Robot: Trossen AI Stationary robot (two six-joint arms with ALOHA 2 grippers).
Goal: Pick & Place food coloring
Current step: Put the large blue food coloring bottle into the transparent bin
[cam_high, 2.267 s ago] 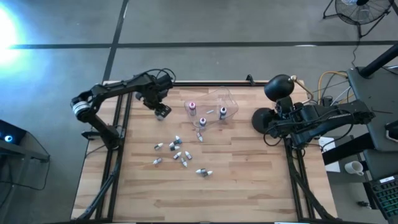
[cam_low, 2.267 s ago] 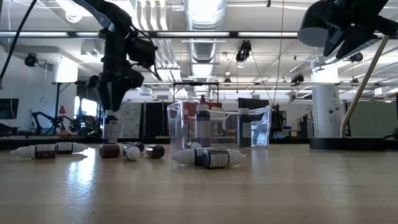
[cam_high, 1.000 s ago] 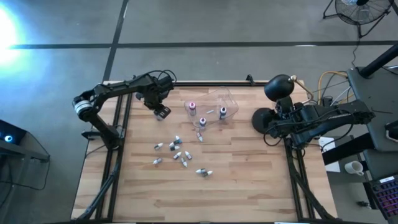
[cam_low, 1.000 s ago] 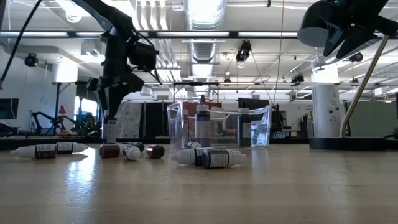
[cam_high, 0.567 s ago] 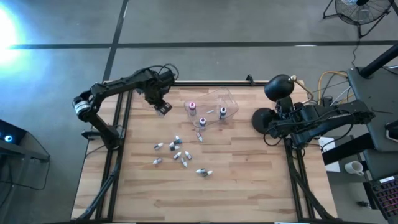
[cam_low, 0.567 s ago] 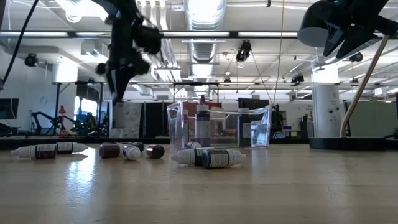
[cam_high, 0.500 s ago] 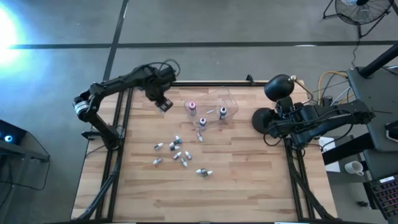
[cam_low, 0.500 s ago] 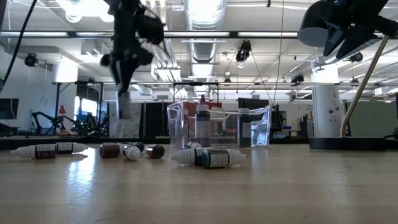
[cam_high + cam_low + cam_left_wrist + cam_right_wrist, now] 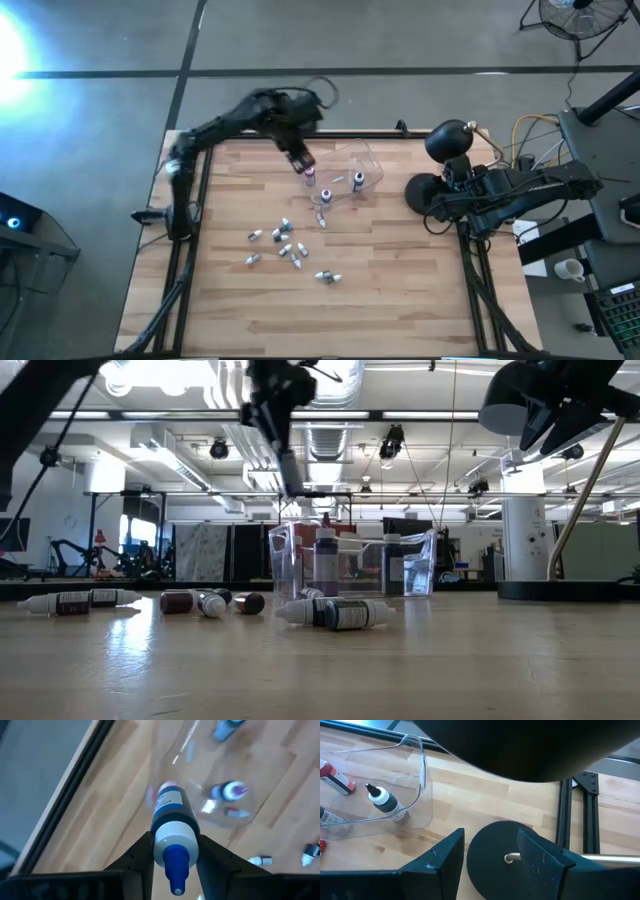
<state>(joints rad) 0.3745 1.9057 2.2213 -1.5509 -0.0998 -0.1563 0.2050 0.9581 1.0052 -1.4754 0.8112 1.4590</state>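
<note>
Left tool (image 9: 172, 851) is gripping a blue-capped, blue-bodied dropper bottle (image 9: 171, 820) and hanging over the clear plastic tub (image 9: 352, 170), likely for a drop-in; right tool (image 9: 490, 852) is sitting open at the desk (image 9: 400, 290) edge.

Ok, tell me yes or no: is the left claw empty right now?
No, the left claw is shut on a blue-tipped dropper bottle, held above the clear tub.
</note>
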